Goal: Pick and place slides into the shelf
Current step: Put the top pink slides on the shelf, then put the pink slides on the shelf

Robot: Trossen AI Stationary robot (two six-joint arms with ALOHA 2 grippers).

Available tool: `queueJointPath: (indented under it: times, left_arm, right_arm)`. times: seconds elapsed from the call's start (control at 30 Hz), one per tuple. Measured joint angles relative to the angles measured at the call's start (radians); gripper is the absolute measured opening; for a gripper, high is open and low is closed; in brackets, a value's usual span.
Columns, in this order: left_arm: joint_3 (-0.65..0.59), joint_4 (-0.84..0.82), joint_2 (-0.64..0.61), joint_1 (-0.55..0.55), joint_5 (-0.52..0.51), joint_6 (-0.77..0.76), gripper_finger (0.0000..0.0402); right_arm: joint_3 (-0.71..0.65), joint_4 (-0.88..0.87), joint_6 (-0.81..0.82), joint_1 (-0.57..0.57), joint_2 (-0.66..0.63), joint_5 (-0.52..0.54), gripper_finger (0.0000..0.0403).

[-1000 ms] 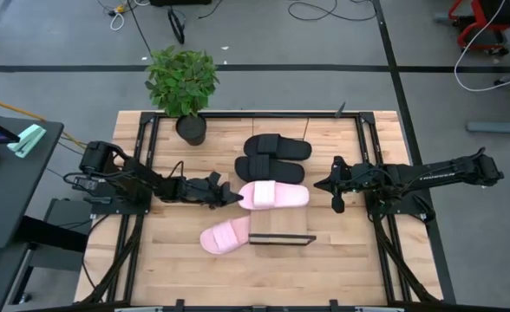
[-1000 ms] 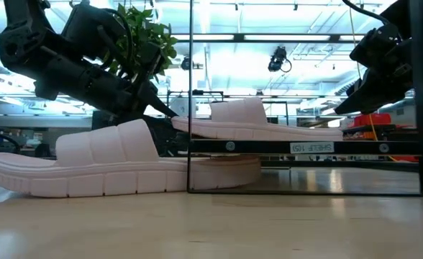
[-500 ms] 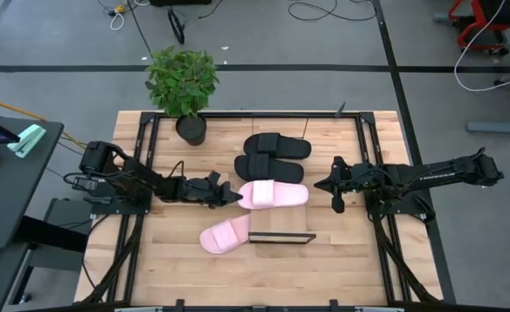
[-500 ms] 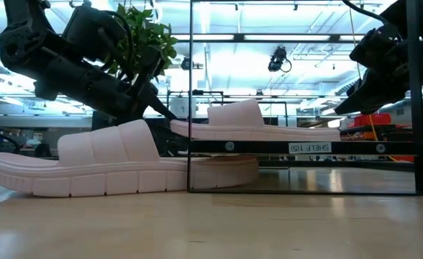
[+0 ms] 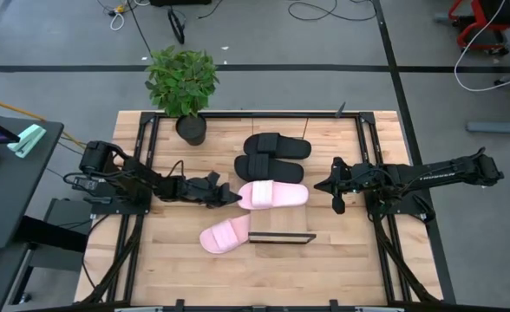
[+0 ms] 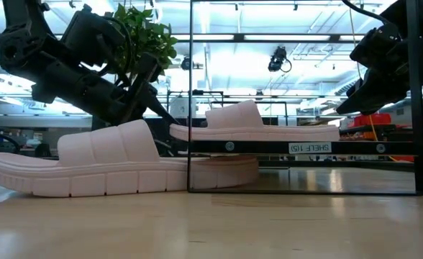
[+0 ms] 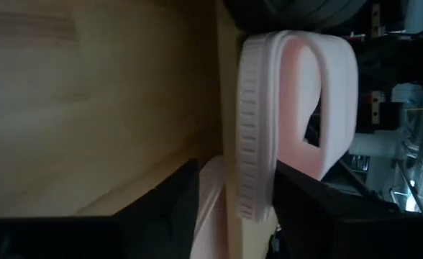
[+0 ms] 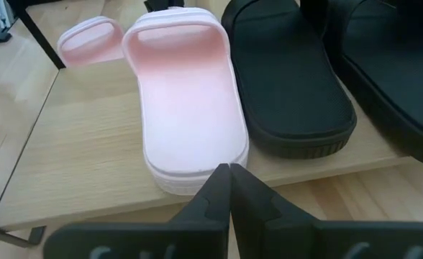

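At left-centre of the high view, the left tool (image 5: 232, 196) opens its fingers at the end of a pink slide (image 5: 275, 194) lying on the shelf (image 5: 283, 225) at mid-frame. A second pink slide (image 5: 225, 236) rests lower left of it on the table (image 5: 342, 269). Two black slides (image 5: 273, 157) sit just above. At right-centre, the right tool (image 5: 336, 185) hangs with fingers pressed together.
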Motion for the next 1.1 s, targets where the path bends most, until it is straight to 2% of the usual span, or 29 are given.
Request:
queueJointPath:
  times: [0.23, 0.43, 0.83, 0.97, 1.1]
  left_arm:
    - [-0.007, -0.003, 0.000, 0.006, 0.006, 0.019, 0.0219]
    - [-0.007, -0.003, 0.000, 0.011, 0.009, 0.030, 0.0237]
    - [-0.009, -0.006, -0.025, 0.003, 0.028, 0.060, 0.0237]
    - [-0.069, -0.016, -0.088, 0.011, 0.011, 0.052, 0.0236]
    - [-0.170, -0.018, -0.172, -0.007, -0.066, -0.031, 0.0229]
  right_arm:
    - [0.000, 0.000, 0.000, 0.000, 0.000, 0.000, 0.0013]
    - [0.000, 0.000, 0.004, 0.000, 0.000, 0.000, 0.0013]
    - [0.000, 0.000, 0.018, 0.000, 0.000, 0.000, 0.0013]
    - [0.000, -0.006, 0.022, 0.000, 0.000, -0.002, 0.0013]
    - [0.000, -0.014, 0.025, 0.000, 0.000, -0.008, 0.0013]
